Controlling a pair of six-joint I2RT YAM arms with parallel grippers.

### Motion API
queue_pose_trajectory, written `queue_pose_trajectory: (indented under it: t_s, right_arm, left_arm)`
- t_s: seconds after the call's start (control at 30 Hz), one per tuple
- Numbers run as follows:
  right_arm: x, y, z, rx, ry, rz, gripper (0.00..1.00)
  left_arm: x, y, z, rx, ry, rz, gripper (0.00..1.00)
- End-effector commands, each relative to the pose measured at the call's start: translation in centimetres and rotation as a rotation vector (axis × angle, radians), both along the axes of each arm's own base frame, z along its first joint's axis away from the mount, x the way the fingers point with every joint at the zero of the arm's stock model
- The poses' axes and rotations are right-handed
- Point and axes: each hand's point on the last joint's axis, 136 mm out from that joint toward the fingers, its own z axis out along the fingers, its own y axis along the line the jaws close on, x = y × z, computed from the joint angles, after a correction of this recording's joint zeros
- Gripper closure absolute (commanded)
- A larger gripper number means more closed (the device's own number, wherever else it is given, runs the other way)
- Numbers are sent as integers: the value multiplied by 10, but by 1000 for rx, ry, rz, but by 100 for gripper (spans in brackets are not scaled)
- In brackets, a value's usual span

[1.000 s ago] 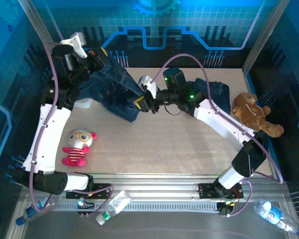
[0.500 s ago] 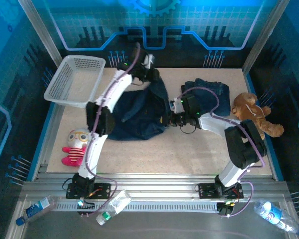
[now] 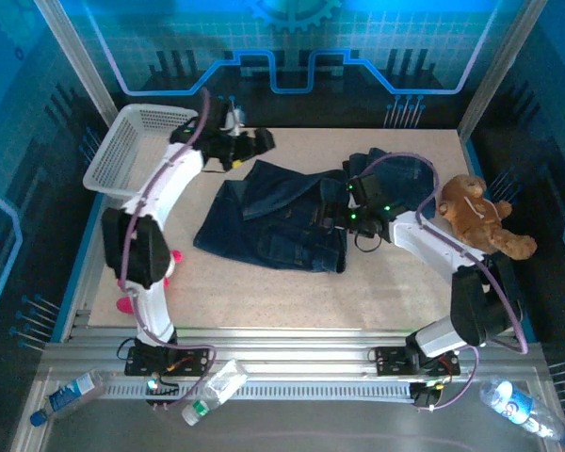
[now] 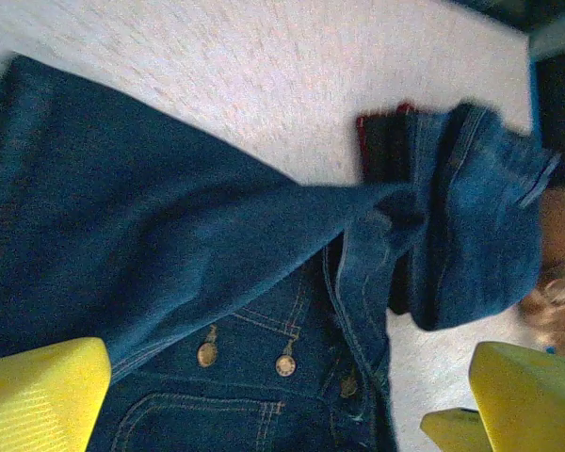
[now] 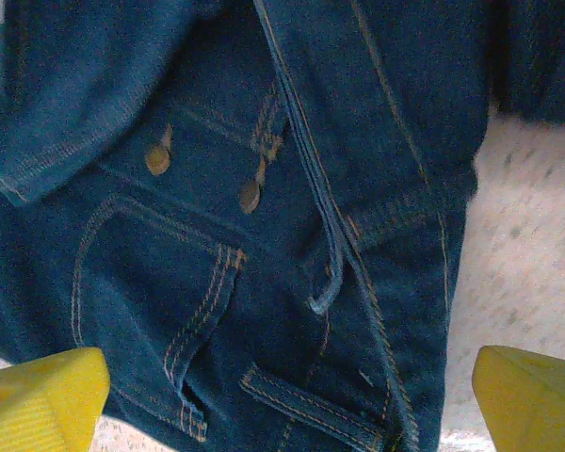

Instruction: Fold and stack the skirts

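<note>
The buttoned denim skirt (image 3: 278, 221) lies rumpled mid-frame on the counter (image 3: 264, 292), left of a folded pile (image 3: 400, 174). The left end effector (image 4: 282, 405) and right end effector (image 5: 282, 400) both gape wide, empty, over it. It is likely limp yet weighty, and the thick waistband corners suit gripping. No label is readable.

The speckled beige desk (image 3: 292, 297) carried a buttoned denim skirt (image 3: 273, 226) spread at centre, a folded skirt pile (image 3: 410, 176) at far right, a teddy bear (image 3: 476, 215) just beside it, and a white basket (image 3: 122, 151) at the far-left corner.
</note>
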Motion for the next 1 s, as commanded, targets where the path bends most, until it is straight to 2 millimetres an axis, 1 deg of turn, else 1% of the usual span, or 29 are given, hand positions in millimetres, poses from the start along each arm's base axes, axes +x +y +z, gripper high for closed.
queue_pose_trajectory:
  t_s: [0.0,0.03,0.1,0.13,0.17,0.27,0.33,0.4,0.47,0.5,0.57,0.63,0.67,0.73,0.8,0.9,0.97]
  right_arm:
    - [16,6,25,-8,-110,72,0]
    - [17,21,27,40,-108,130,0]
    - [16,44,23,122,-77,209,0]
    - [16,52,17,152,-52,231,0]
    - [16,56,12,162,-34,233,0]
    - [26,49,-10,108,12,198,0]
    - [36,47,-13,55,-18,238,0]
    - [45,46,-17,-18,-31,296,0]
    - [52,45,-21,-79,-31,337,3]
    - [56,41,-25,-128,-25,332,4]
    - [66,22,-33,-268,-23,264,7]
    - [74,2,-40,-377,-11,195,11]
    - [76,-2,-41,-400,-12,185,12]
    - [80,1,-42,-406,-30,211,15]
    - [82,7,-40,-391,-37,242,18]
    - [73,9,-34,-405,-36,262,20]
    - [58,10,-32,-400,-19,272,21]
  left_arm:
    - [-12,14,-67,-71,184,79,1]
    - [-19,15,-80,-76,216,88,1]
    - [-32,11,-105,-116,277,103,1]
    - [-38,11,-118,-134,306,120,1]
    - [-44,11,-129,-144,329,135,1]
    - [-69,19,-160,-146,396,205,1]
    - [-92,21,-178,-155,436,238,1]
    - [-114,21,-191,-166,471,260,1]
    - [-135,18,-199,-169,505,270,1]
    - [-145,16,-200,-173,516,271,1]
    - [-157,14,-194,-184,510,281,1]
    - [-160,17,-178,-195,468,299,1]
    - [-158,19,-168,-190,439,299,1]
    - [-150,21,-145,-151,369,252,1]
    - [-144,22,-133,-74,342,194,1]
    - [-145,38,-131,95,340,167,1]
    - [-148,53,-131,192,330,171,1]
